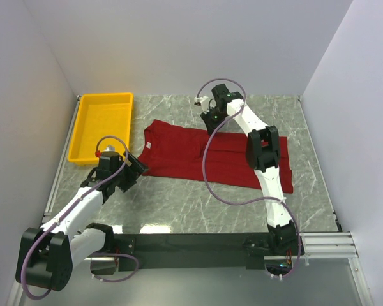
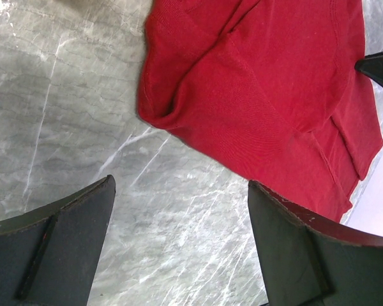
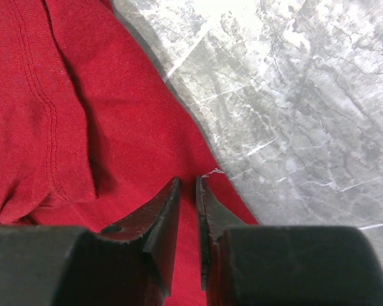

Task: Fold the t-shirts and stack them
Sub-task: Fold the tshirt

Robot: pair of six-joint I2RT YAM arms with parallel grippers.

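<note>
The dark red t-shirt (image 1: pixel 198 156) is lying mid-frame on the desk (image 1: pixel 179 207). The left hand (image 1: pixel 135 171) is hovering wide at its lower-left corner. The right hand (image 1: pixel 210 120) is standing narrow on its upper edge, and I cannot tell whether it is gripping the cloth.

Right tool (image 3: pixel 187 181) (jaws nearly together) at t-shirt (image 3: pixel 64 127) edge.

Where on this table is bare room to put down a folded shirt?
Bare marble: the near strip between t-shirt and black base rail, and the far right corner by the wall. Crowded: the left, with yellow tray and left gripper.
</note>
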